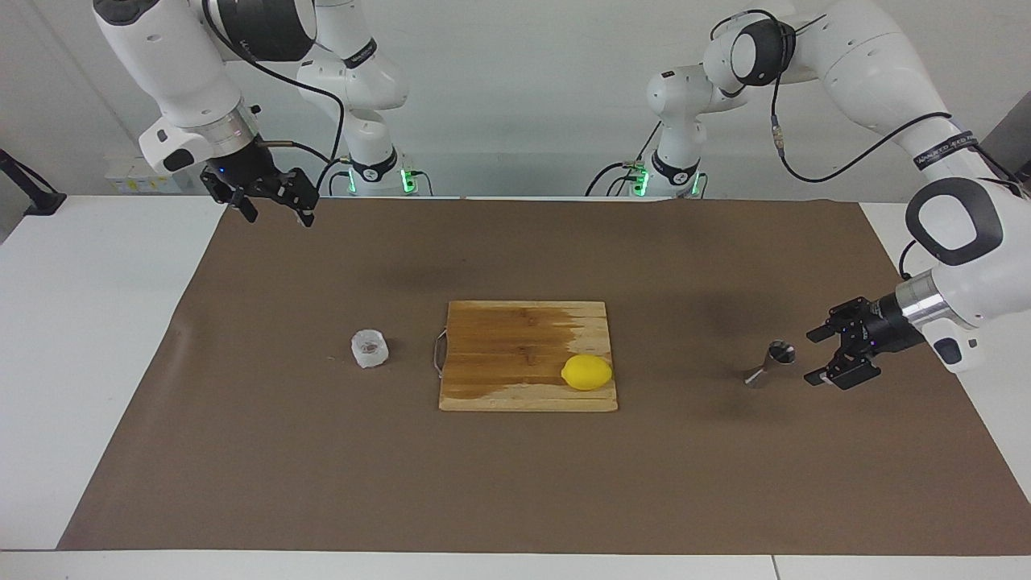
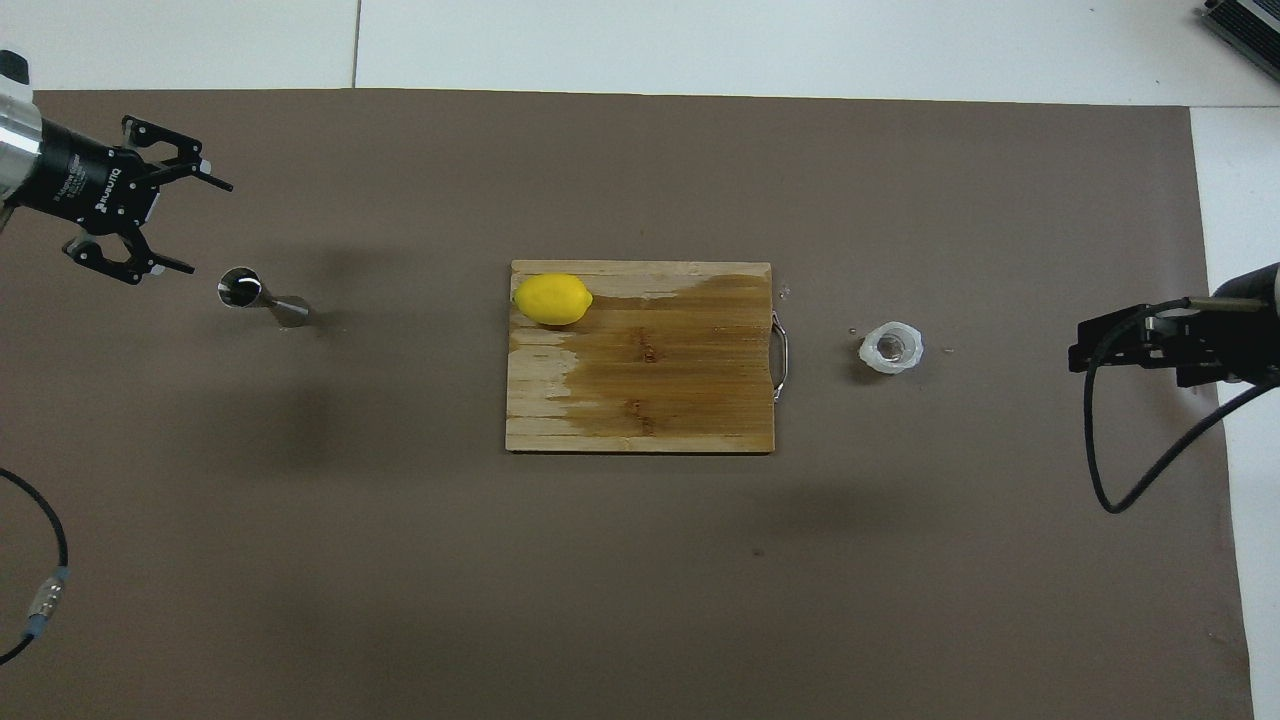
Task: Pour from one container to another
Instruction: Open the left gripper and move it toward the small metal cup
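Note:
The small whitish crinkled cup [image 1: 370, 348] stands on the brown mat beside the cutting board's handle, toward the right arm's end; it also shows in the overhead view [image 2: 891, 348]. The steel hourglass jigger [image 1: 773, 362] stands on the mat toward the left arm's end, seen from above with its mouth up [image 2: 250, 295]. My left gripper [image 1: 810, 358] is open, raised and tilted, just beside the jigger and apart from it [image 2: 205, 227]. My right gripper [image 1: 279, 219] is open and empty, raised high over the mat's right-arm end [image 2: 1085, 345], well away from the cup.
A wooden cutting board [image 1: 499, 338] lies mid-table between cup and jigger, partly wet [image 2: 650, 380]. A yellow lemon [image 1: 586, 372] sits on the board's corner nearest the jigger [image 2: 552, 299]. A black cable hangs from the right arm [image 2: 1110, 480].

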### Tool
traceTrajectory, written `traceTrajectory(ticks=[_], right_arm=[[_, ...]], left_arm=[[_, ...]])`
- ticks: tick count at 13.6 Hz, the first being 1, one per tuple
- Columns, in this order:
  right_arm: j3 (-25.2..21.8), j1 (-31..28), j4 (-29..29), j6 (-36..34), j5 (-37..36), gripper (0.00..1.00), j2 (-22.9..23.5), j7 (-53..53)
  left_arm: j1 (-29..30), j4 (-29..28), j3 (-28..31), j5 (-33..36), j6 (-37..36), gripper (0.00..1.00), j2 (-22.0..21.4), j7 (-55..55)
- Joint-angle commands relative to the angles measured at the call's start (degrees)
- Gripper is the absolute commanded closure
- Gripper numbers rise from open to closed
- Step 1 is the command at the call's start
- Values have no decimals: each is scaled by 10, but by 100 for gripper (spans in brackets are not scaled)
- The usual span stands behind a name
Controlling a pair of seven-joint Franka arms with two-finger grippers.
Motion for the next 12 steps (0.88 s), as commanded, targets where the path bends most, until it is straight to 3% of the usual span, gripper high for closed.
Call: traceTrajectory(ticks=[1, 10, 12], right_arm=[[3, -5, -2, -2, 9, 0, -3, 5], [2, -5, -3, -2, 9, 0, -3, 5], [2, -5, -2, -2, 9, 0, -3, 5]], left_arm=[[11, 27, -1, -14, -22, 0, 40, -14], [67, -34, -1, -107, 20, 0, 59, -17], [83, -101, -1, -133, 70, 0, 41, -13]])
